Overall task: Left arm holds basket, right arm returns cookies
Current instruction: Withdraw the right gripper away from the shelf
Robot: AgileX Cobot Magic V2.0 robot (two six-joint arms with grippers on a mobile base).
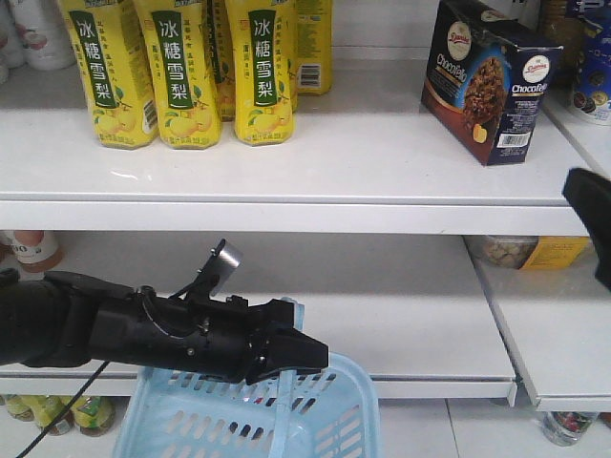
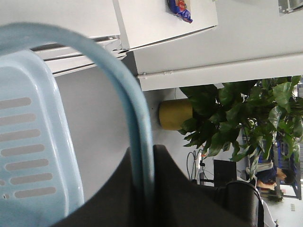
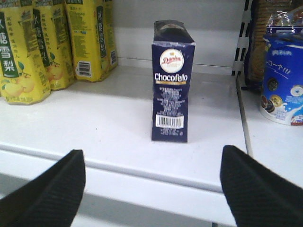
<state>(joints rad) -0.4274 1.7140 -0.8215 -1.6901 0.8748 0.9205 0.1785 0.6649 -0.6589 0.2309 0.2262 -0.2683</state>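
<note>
We see the cookies point(image 1: 492, 81), a dark navy Chocofello box, standing upright on the upper shelf point(image 1: 315, 157), well apart from the yellow drink bottles point(image 1: 191, 72) to its left and clear of any grasp. Below, the left arm point(image 1: 153, 329) reaches over the light blue basket point(image 1: 243, 415), and the left wrist view shows the basket's thin handle point(image 2: 135, 142) clamped between the dark pads of the left gripper point(image 2: 142, 189), so the basket is held. The right gripper point(image 3: 151, 182) faces the box from in front of the shelf edge, its two black fingertips point(image 3: 47, 194) spread wide with nothing between them; in the front view only a black tip of the right arm point(image 1: 592, 215) shows at the frame's edge. We judge the return step done: the box already sits on the shelf. The next move calls for the right arm to draw straight back without nudging the box, while the left keeps the basket steady.
</note>
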